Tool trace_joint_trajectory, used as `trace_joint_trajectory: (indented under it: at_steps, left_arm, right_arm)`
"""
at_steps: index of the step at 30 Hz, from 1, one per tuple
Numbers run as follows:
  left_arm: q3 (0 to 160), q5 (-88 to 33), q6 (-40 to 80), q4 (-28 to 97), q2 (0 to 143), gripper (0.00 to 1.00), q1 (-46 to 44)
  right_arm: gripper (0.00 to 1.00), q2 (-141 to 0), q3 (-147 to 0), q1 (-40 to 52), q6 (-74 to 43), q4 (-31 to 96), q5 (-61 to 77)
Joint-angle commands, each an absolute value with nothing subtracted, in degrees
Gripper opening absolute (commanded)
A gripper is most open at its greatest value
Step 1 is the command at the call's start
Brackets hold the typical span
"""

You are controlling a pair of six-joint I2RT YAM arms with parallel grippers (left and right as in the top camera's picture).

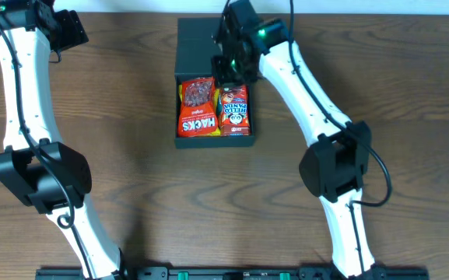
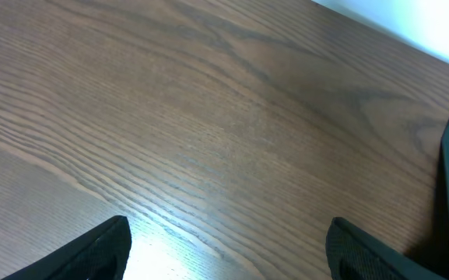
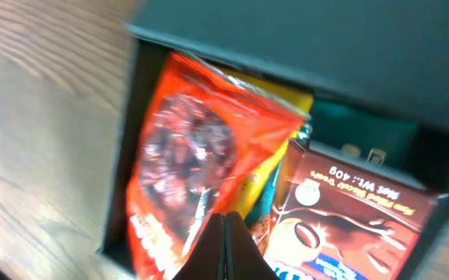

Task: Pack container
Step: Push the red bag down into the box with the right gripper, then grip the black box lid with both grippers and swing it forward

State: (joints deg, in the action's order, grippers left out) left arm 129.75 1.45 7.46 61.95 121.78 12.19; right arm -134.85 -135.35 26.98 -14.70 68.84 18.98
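Status: packing well adv., in my judgement. The container (image 1: 213,141) sits far-centre on the desk (image 1: 131,117), lid flap (image 1: 194,47) open at the far end. Inside, side by side: orange HACKS packet (image 1: 197,109) on the L, red Hello Panda packet (image 1: 234,109) on the R. A yellow edge shows between them; item not identifiable. No loose packets visible on the desk. Outstanding, prob.: close the lid flap.

Right hand (image 3: 226,241): fingers together, holding nothing, directly over the container's interior near the hinge end, tips aimed at the seam between the two packets. Contact w/ contents: cannot tell.

Left hand (image 2: 228,249): fingers apart, empty, over bare desk at far L, well apart from the container.
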Motion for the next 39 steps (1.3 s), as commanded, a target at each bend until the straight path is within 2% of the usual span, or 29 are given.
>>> trace_joint_trajectory:
  at_steps: [1,8,20,39]
  left_arm:
    - [129.14,1.04,7.22,62.13,122.63,0.81,12.36]
    - [129.14,1.06,6.37,61.93,122.63,0.81,12.36]
    - [129.14,1.04,6.35,61.78,122.63,0.81,12.36]
    - [129.14,1.02,6.37,61.73,122.63,0.81,12.36]
  right_arm:
    - [0.02,-135.26,-138.98,28.12,-8.88,70.37,18.20]
    - [0.01,-135.48,-134.04,30.76,-4.84,71.66,18.20]
    - [0.01,-135.50,-122.32,31.75,-4.60,64.31,18.15]
    - [0.01,-136.88,-121.08,31.16,-4.40,62.35,6.70]
